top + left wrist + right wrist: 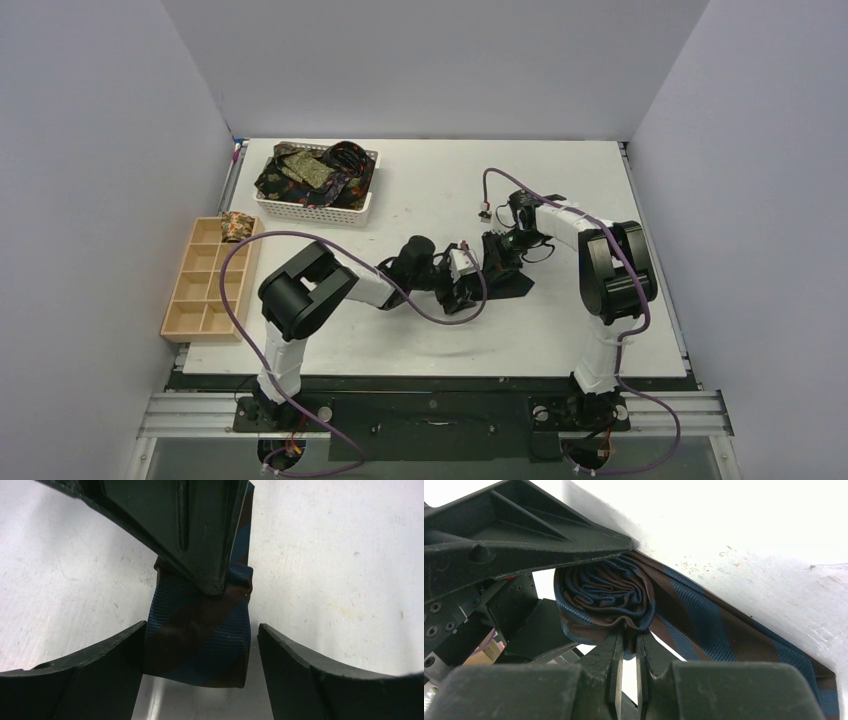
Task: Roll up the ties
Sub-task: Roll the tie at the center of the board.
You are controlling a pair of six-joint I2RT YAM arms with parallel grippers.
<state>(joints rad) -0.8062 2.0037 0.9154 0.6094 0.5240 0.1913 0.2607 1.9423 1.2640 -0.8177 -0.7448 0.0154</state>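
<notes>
Though indistinct overhead, tie roll (604, 592) seen pinched in right gripper (628, 639) from wrist; left gripper (201, 629) spread.

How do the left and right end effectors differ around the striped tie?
The left end effector is open, straddling the striped tie; the right end effector is shut, pinching the roll's edge. The left fingers stand wide apart; the right fingers nearly meet. Both are at the same tie.
</notes>
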